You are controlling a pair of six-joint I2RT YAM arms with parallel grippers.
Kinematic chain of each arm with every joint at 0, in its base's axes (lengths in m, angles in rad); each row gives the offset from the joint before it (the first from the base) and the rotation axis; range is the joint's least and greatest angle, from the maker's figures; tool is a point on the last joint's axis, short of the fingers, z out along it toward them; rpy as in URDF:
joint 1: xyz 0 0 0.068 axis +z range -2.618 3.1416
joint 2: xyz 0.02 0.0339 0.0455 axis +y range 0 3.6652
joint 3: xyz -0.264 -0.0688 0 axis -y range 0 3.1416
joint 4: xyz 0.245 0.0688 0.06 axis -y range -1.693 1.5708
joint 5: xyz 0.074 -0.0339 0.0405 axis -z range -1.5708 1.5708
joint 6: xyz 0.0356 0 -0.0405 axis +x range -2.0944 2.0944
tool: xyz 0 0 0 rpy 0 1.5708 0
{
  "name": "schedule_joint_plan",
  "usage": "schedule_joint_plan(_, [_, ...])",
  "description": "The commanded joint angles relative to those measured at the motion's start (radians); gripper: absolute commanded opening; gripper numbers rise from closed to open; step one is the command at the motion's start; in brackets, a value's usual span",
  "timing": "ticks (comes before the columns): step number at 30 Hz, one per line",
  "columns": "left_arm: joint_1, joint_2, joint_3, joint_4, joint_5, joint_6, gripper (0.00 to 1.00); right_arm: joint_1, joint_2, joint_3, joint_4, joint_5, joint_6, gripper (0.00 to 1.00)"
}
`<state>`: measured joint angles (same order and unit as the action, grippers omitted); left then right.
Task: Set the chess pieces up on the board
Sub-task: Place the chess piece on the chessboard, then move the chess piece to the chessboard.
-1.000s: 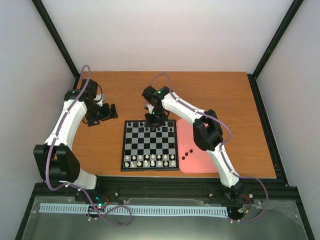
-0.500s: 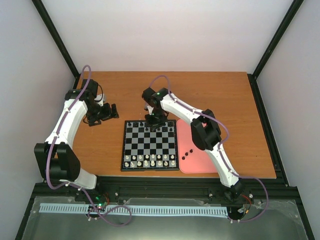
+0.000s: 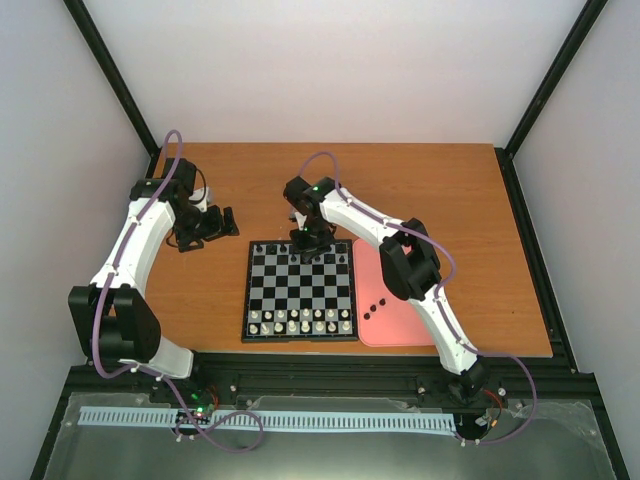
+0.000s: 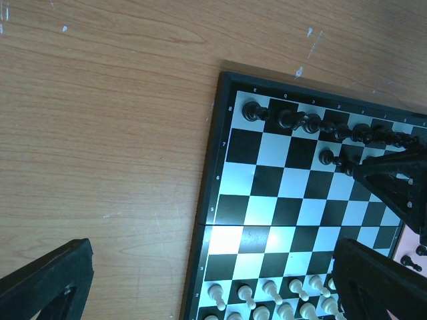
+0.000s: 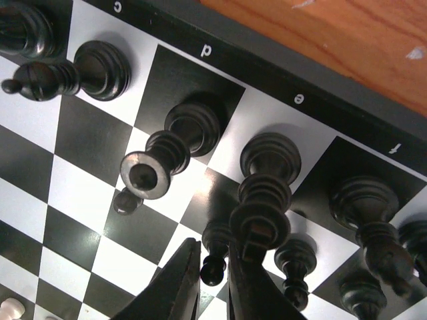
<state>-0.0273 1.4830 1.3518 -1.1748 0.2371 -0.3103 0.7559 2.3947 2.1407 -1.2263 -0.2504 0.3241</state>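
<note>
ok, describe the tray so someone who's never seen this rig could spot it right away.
On the brown wooden table, find the chequered board at its near edge. The tray lies flat right beside the board's right edge, partly under the right arm. It is the only pink thing there, with rounded corners and three small black chess pieces on it.

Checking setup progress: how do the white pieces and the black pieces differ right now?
The white pieces line the two near rows of the board; the black pieces line the far row, but their second row has empty squares. No white pieces show off the board, while a few black pieces lie on the pink tray. On the board, both stand upright.
</note>
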Motion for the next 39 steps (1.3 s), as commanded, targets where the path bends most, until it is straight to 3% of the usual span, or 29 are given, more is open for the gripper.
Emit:
schedule_joint_plan(1, [0.001, -0.003, 0.01, 0.012, 0.017, 0.002, 1.0, 0.007, 0.018, 0.031, 0.016, 0.017, 0.011, 0.14])
schedule_joint_plan(9, [0.0, -0.004, 0.009, 0.012, 0.019, 0.002, 1.0, 0.006, -0.022, 0.026, 0.02, 0.002, 0.005, 0.22])
schedule_joint_plan(24, [0.0, -0.007, 0.008, 0.011, 0.018, 0.004, 1.0, 0.011, -0.207, -0.061, 0.0, -0.001, -0.004, 0.22])
schedule_joint_plan(31, [0.001, -0.001, 0.013, 0.01, 0.033, 0.009, 1.0, -0.036, -0.428, -0.337, 0.019, 0.125, 0.04, 0.33])
schedule_joint_plan(39, [-0.002, -0.011, 0.023, 0.012, 0.047, 0.022, 1.0, -0.159, -0.696, -0.792, 0.072, 0.165, 0.066, 0.33])
